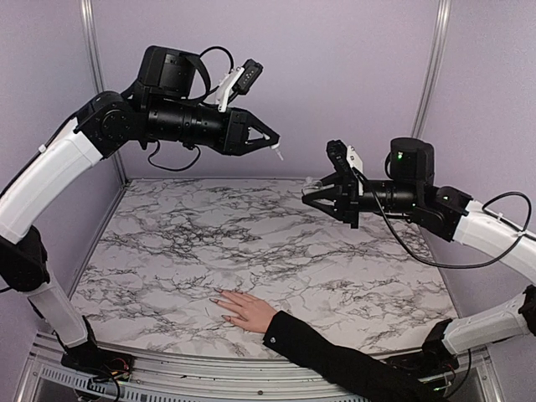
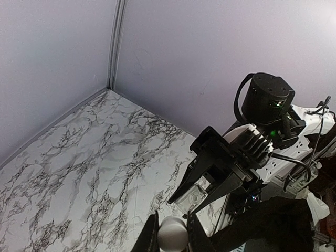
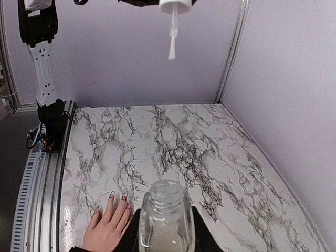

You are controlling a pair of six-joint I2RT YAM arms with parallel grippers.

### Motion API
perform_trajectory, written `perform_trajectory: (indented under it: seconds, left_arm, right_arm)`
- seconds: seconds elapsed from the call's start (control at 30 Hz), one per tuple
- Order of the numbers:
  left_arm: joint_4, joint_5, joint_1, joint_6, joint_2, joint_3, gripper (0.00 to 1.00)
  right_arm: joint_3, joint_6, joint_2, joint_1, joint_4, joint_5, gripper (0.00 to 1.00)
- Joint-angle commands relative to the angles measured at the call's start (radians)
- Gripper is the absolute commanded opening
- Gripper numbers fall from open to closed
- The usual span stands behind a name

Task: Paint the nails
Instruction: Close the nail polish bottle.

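- right now your left gripper [image 1: 270, 142] is high above the far left part of the marble table [image 1: 167, 251]. its jaws are drawn in narrow on a white cap [image 2: 173, 234].
- in the left wrist view you can see that cap pinched between the two fingers [image 2: 151, 237], low in the frame.
- a thin brush [image 3: 171, 44] hangs down from the cap with pale bristles at its tip. it's in open air and touches nothing.
- your right gripper [image 1: 311, 194] is raised too, over the far right part of the table. it points toward the left gripper, and the two tips are near each other but apart.
- the right one is clamped on a clear bottle [image 3: 165, 220]. the right wrist view shows it upright between the fingers with its neck open, and you can't make out what's inside.
- the brush sits higher than the bottle's mouth and away from it, not inside it.
- the hand [image 1: 244, 310] lies flat, palm down, at the near edge of the table with its fingers spread toward the left side. a black sleeve [image 1: 335, 356] runs off to the near right.
- the nails [image 3: 124, 197] are at those fingertips, resting on the marble. from the right wrist view a couple look darker than the skin, but they're too small to tell more.
- both grippers are well above the hand and well apart from it.
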Motion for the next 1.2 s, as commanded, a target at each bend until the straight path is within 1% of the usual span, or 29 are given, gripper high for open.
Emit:
perform_trajectory:
  seconds: [0.0,0.5,1.17]
  left_arm:
    - [0.045,0.037,-0.027,0.052,0.036,0.034,0.0]
    - [0.044,0.034,-0.082,0.071,0.06,0.023,0.0]
    - [0.03,0.003,-0.083,0.069,0.08,0.004,0.0]
  right_arm:
    - [0.055,0.027,0.007,0.02,0.013,-0.019,0.0]
    - [0.072,0.045,0.046,0.054,0.001,0.026,0.0]
    - [0.069,0.03,0.041,0.056,-0.004,0.038,0.0]
